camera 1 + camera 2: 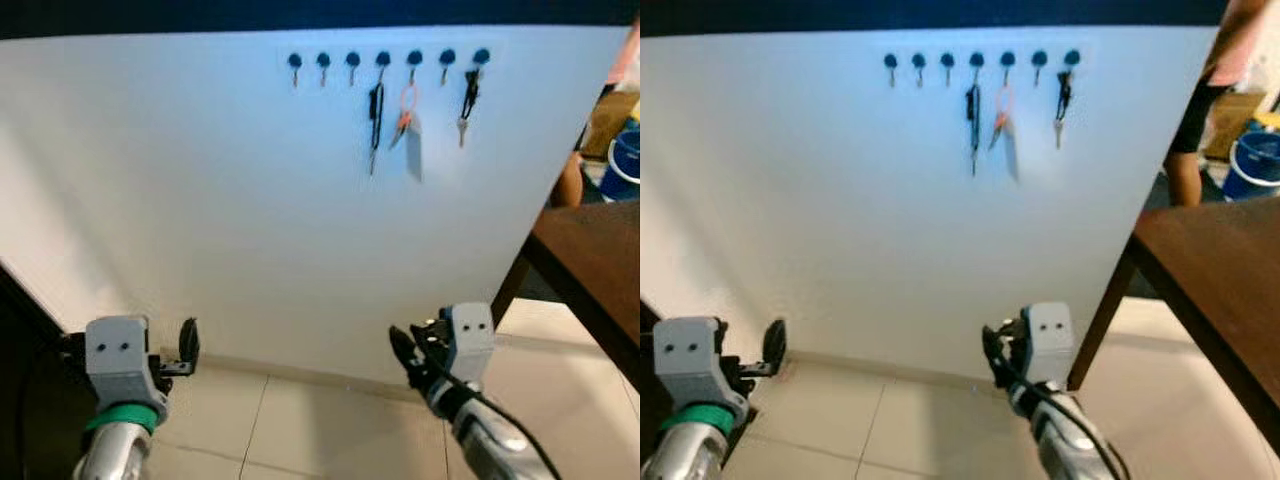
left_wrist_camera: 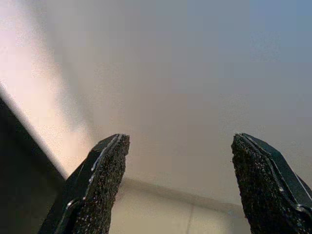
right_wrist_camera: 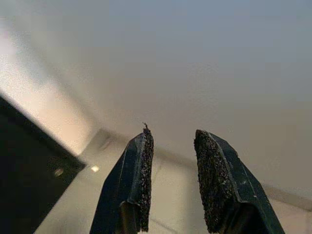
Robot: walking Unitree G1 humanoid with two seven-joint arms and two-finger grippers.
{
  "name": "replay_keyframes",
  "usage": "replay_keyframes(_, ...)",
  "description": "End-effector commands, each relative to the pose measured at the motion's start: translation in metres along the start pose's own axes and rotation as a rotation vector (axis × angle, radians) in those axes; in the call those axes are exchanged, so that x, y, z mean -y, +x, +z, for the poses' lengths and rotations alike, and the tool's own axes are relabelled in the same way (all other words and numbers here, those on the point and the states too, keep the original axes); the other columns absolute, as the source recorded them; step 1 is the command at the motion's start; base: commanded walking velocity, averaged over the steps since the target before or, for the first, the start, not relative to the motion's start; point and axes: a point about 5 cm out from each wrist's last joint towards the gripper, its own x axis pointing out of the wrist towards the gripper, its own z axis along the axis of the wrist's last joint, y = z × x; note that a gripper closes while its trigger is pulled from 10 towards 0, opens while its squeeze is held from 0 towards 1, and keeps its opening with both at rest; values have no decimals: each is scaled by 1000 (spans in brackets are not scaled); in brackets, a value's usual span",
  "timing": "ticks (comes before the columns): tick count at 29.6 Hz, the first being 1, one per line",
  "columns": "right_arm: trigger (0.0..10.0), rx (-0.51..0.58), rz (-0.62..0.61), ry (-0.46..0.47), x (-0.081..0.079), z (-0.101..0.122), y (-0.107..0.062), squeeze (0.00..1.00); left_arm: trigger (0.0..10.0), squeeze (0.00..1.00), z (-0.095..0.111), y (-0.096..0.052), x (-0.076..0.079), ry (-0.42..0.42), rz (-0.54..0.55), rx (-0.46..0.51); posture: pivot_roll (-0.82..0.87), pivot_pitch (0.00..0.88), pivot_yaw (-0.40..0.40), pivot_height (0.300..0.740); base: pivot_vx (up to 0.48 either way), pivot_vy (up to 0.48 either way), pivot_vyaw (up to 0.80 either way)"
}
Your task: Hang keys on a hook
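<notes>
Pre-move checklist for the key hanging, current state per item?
1. Keys on hooks: ok. The row of seven dark blue round hooks on the white wall panel carries three sets: black key fob, orange ring with blurred tag, dark keyring with silver key.
2. Free hooks: ok, the three leftmost and the sixth are bare.
3. Left gripper empty: ok, open, nothing between the fingers.
4. Right gripper empty: ok, narrow gap, nothing held.
5. Arms clear of hooks: ok, both low near the tiled floor.
6. Brown wooden table on the right: cannot tell clearance.
</notes>
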Motion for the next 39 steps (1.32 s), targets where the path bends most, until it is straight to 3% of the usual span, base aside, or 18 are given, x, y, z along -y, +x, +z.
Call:
replay_keyframes(1, 10000, -18, 0, 6, 0, -4, -3, 0, 10000, 0, -4, -3, -2, -7, 6, -26, -197, 120, 186, 740, -375, 0, 0)
replay_keyframes(10, 10000, -15, 17, -5, -3, -4, -2, 0, 10000, 0, -3, -2, -2, -4, 3, -25, -190, 120, 191, 740, -375, 0, 345)
replay_keyframes(12, 10000, -13, 5, 33, -3, -5, -2, 0, 10000, 0, -3, -2, -3, -3, 2, -25, -189, 118, 191, 740, -375, 0, 0)
replay_keyframes(22, 10000, -21, 32, -3, -6, -6, -2, 0, 10000, 0, -3, -2, -3, -2, 4, -26, -185, 112, 190, 740, -371, 0, 0)
replay_keyframes(26, 10000, -17, 26, 26, -6, -6, -1, 0, 10000, 0, -3, -2, -4, -1, 4, -26, -182, 111, 191, 740, -351, 0, 0)
replay_keyframes(39, 10000, -19, 28, 37, -7, -6, 0, 0, 10000, 0, -4, -1, -3, 15, 6, -51, -183, 108, 194, 740, 0, 0, 0)
